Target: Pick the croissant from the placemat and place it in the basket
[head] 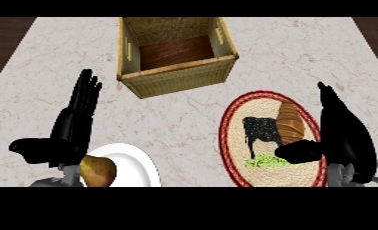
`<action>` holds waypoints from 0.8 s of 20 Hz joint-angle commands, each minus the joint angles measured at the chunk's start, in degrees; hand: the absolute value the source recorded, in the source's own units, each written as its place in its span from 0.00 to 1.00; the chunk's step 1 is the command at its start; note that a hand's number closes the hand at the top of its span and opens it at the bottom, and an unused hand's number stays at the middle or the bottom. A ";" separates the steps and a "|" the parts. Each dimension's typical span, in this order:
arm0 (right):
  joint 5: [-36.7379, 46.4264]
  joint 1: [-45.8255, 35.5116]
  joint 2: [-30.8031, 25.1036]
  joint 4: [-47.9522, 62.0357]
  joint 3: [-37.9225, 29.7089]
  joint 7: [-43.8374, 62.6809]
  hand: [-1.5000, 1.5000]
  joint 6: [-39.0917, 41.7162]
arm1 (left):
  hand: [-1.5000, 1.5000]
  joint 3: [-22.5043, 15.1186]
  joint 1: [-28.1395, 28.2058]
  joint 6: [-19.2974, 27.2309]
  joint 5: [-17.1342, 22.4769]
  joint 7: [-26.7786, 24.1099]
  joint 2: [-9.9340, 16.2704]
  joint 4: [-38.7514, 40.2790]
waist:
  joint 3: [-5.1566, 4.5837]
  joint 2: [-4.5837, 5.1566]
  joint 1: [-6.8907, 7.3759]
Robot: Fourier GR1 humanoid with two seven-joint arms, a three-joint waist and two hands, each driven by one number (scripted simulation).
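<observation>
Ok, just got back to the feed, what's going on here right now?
The croissant lies on the round placemat, not yet picked up. The right hand is beside it at the mat's right edge, fingers straight, thumb reaching in just below the croissant. The basket stands further back on the counter with nothing in it. The left hand rests open at the left, next to a white plate holding a pear.

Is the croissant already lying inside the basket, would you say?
No, the croissant lies on the placemat, while the basket shows only its bare wooden floor.
</observation>
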 commanded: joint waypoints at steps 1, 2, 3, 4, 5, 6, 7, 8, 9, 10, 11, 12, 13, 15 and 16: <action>4.15 -2.69 3.73 2.53 0.09 10.93 0.00 2.39 | 0.50 -1.38 1.10 1.01 -1.97 -1.47 -1.54 -0.20 | 0.02 0.09 0.12; 5.15 -2.97 4.22 2.42 0.54 12.20 0.00 3.91 | 0.50 -0.89 0.47 0.73 -1.26 0.78 -0.87 -1.28 | 0.01 0.05 0.14; 6.11 -3.50 5.65 6.97 0.27 9.18 0.00 1.72 | 0.50 -0.53 2.35 -1.14 0.05 0.22 0.08 -3.00 | 0.03 0.12 0.57; 6.15 -2.40 4.73 7.32 -1.55 6.83 0.00 1.43 | 0.50 -0.11 0.13 -0.18 -1.03 -1.30 -1.05 0.64 | 0.04 0.18 0.00; 5.10 -1.17 3.59 3.69 -3.33 7.54 0.00 3.98 | 0.50 1.06 -0.46 -0.75 0.19 2.08 0.32 -1.14 | 0.04 0.05 -0.27; 7.44 1.65 5.03 3.59 -1.92 5.57 0.00 0.97 | 0.50 -0.26 0.09 -0.19 -1.06 -1.57 -1.96 1.85 | 0.04 0.09 -0.46; 8.87 0.52 6.79 5.83 -1.25 5.18 0.00 0.71 | 0.50 0.37 0.46 -1.80 -0.18 1.26 0.16 -0.94 | 0.05 0.08 -0.08; 7.23 -4.24 7.27 8.53 -4.09 5.83 0.00 3.30 | 0.50 -1.85 3.54 0.09 -3.01 -4.22 -2.52 1.93 | 0.02 0.18 0.25; 7.88 -2.92 7.54 4.38 -3.06 7.64 0.00 5.83 | 0.50 1.74 -1.62 -1.08 -0.30 1.68 0.14 -0.78 | 0.03 0.05 -0.15; 9.34 -0.60 8.29 5.79 -2.91 5.40 0.00 2.83 | 0.50 0.62 0.07 -1.01 -1.62 -5.15 -2.47 5.89 | 0.01 0.16 -0.40; 9.21 -2.60 8.84 11.09 -5.04 2.55 0.00 1.24 | 0.50 2.21 0.56 -2.07 0.68 1.93 0.75 -2.45 | 0.07 0.12 0.32; 9.40 1.24 8.47 9.18 -4.72 0.30 0.00 1.03 | 0.50 0.12 0.48 -0.08 -1.85 1.43 -1.30 -2.15 | 0.08 0.07 -0.10; 7.92 -3.08 8.86 11.04 -7.34 1.51 0.00 3.77 | 0.50 1.21 3.14 -2.48 -0.40 -3.23 -1.03 0.77 | 0.04 0.14 0.14; 10.99 -1.07 10.90 13.92 -5.99 -1.02 0.00 -0.04 | 0.50 1.04 -0.66 -1.76 -1.19 -1.56 -2.04 2.83 | 0.06 0.20 -0.12; 10.71 -2.45 11.13 14.08 -7.37 0.00 0.00 1.74 | 0.50 1.33 -0.34 -1.05 -1.74 -1.14 -1.85 1.32 | 0.06 0.16 -0.03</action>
